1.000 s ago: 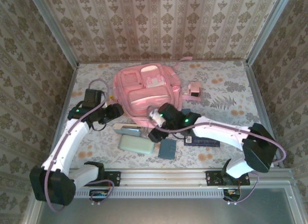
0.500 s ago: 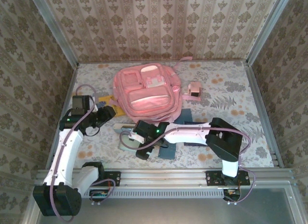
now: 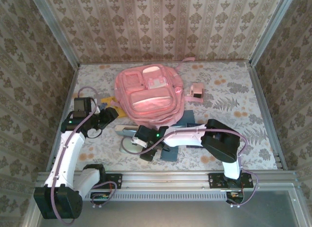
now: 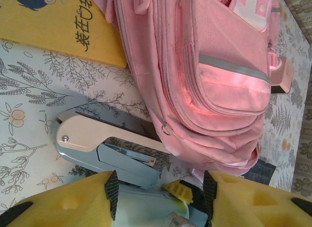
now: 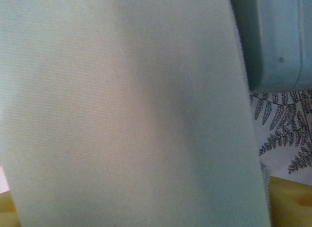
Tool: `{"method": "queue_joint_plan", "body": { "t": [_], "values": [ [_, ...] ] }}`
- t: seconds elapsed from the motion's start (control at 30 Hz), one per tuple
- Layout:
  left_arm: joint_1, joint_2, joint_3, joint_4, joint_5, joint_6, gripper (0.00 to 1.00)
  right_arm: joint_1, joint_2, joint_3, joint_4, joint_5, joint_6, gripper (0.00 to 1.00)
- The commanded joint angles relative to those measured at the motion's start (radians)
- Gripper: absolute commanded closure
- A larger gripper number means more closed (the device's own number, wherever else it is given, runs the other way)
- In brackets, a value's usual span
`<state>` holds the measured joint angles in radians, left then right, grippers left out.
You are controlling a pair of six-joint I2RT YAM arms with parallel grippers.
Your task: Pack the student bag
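Note:
The student bag lies flat at the table's middle back, pink, front pockets up; its lower edge also shows as the pink bag. My left gripper hovers left of it, open, with nothing between its yellow fingers. In front of it lie a cream and blue stapler and a pale green case. My right gripper is pressed down over the case. That case lies on the table and fills the whole gap between the yellow fingers.
A yellow book lies half under the bag's left side. A small pink box sits right of the bag. A dark book and a blue notebook lie by the right arm. Patterned walls close in three sides.
My right arm swung left from the bag's front edge down onto the pale green case and its jaws widened over it. My left gripper drew back leftward and its jaws narrowed a little.

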<state>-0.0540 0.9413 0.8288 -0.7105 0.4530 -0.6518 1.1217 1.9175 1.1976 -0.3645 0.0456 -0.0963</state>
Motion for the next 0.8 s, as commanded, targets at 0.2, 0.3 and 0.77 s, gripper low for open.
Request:
{"method": "queue_joint_plan", "body": {
  "t": [0.2,0.3,0.77],
  "values": [
    [0.010,0.020,0.054,-0.029,-0.003,-0.048,0.44,0.003,-0.202,-0.136,0.082,-0.003,-0.012,0.27],
    [0.009,0.020,0.062,-0.014,0.040,-0.088,0.39,-0.021,-0.289,-0.165,0.095,0.025,0.028,0.27],
    [-0.184,0.029,-0.011,0.378,0.235,-0.332,0.21,-0.177,-0.445,-0.159,0.114,0.028,0.289,0.34]
  ]
}}
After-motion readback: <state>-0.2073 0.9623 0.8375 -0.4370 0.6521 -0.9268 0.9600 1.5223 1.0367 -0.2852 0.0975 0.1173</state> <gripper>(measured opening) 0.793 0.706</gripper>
